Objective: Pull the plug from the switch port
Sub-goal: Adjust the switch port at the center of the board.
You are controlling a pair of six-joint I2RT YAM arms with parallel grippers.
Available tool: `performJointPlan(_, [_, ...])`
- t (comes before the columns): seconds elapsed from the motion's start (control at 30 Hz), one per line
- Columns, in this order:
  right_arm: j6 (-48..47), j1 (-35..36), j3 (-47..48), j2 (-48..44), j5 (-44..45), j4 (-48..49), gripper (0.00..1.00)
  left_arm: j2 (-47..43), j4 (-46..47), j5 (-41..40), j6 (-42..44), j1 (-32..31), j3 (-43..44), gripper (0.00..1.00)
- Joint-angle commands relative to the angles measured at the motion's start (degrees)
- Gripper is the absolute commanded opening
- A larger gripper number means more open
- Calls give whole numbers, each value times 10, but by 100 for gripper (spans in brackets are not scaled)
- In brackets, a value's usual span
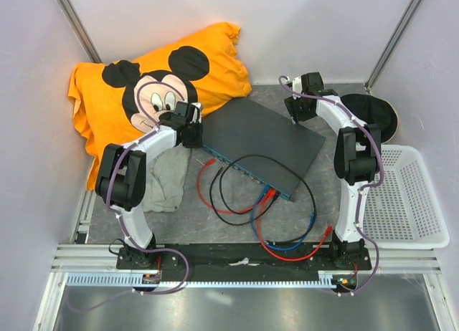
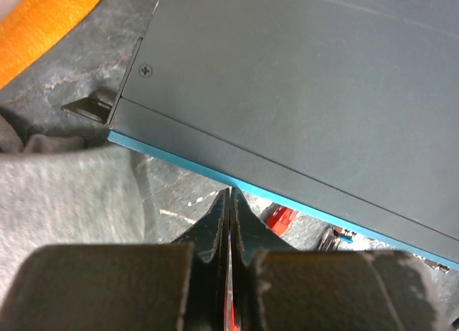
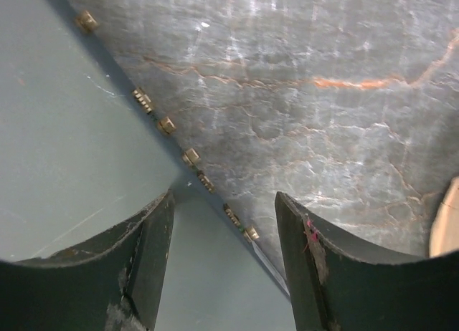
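Observation:
The switch (image 1: pixel 262 141) is a flat dark grey box lying at an angle on the mat, its teal socket face (image 1: pixel 244 175) turned to the near left. Red and blue plugs (image 1: pixel 267 195) sit in sockets near its near right end, with red, black and blue cables looping in front. My left gripper (image 1: pixel 196 136) is shut and empty at the switch's left corner. In the left wrist view its tips (image 2: pixel 229 196) touch or almost touch the teal edge (image 2: pixel 179 159), with a red plug (image 2: pixel 281 216) just beyond. My right gripper (image 1: pixel 296 112) is open over the switch's far edge (image 3: pixel 72 130).
An orange Mickey Mouse cloth (image 1: pixel 154 80) lies at the back left. A grey cloth (image 1: pixel 165 177) lies under the left arm. A black round cap (image 1: pixel 373 114) and a white basket (image 1: pixel 412 198) are on the right. A loose red cable end (image 1: pixel 209 161) lies before the switch.

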Motion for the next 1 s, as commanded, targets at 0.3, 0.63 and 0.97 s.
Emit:
performJointPlan(0.3, [-5, -7, -37, -39, 30, -3, 67, -46, 65, 51, 48, -14, -68, 2])
performJointPlan(0.63, [-7, -7, -105, -82, 13, -16, 68, 106, 85, 56, 43, -21, 120, 2])
performJointPlan(0.97, [-9, -7, -107, -98, 11, -18, 69, 181, 56, 86, 58, -21, 283, 2])
